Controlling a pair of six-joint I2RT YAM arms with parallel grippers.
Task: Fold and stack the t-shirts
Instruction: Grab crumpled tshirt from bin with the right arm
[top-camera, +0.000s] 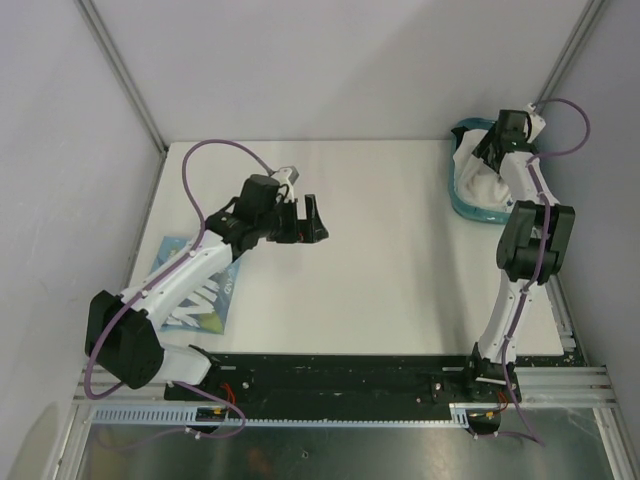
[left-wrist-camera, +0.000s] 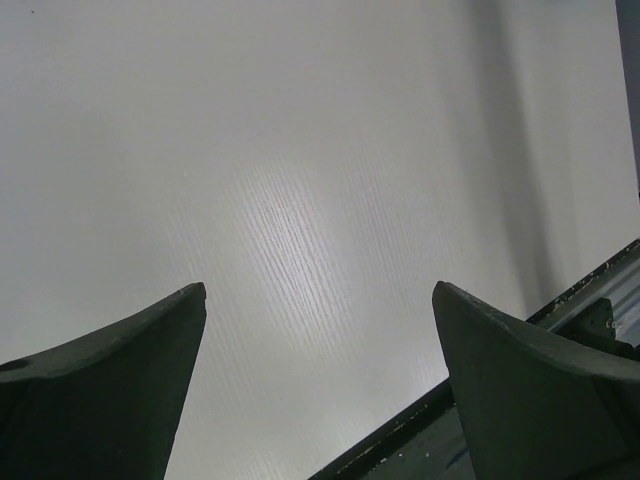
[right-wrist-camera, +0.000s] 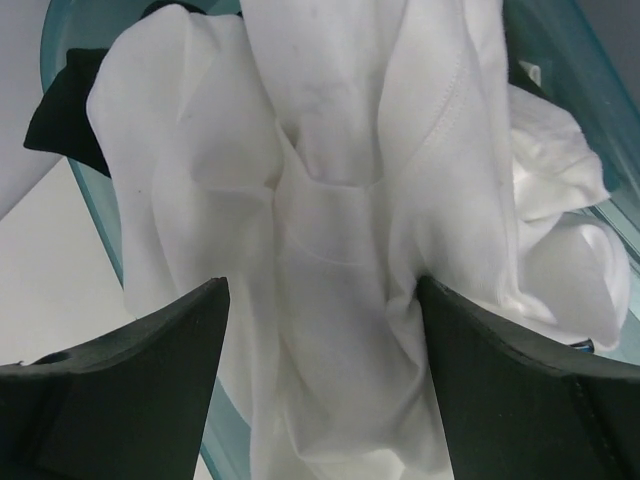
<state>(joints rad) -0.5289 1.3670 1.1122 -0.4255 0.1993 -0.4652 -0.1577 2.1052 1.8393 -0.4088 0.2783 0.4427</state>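
A crumpled heap of white t-shirts (right-wrist-camera: 330, 130) fills the teal bin (right-wrist-camera: 92, 205) at the table's far right. My right gripper (right-wrist-camera: 320, 285) hangs open right over the heap. A fold of white cloth lies between its fingers, and the right finger touches the fabric. In the top view the same gripper (top-camera: 492, 140) sits over the t-shirts (top-camera: 485, 187) in the bin (top-camera: 468, 207). One folded t-shirt with a light-blue graphic (top-camera: 212, 300) lies flat at the near left, partly under my left arm. My left gripper (top-camera: 305, 220) (left-wrist-camera: 320, 290) is open and holds nothing above the bare table.
A black piece (right-wrist-camera: 58, 120) pokes over the bin's left rim. The black rail with the arm bases (top-camera: 350, 375) runs along the table's near edge and shows in the left wrist view (left-wrist-camera: 590, 305). Grey walls close in the back and sides.
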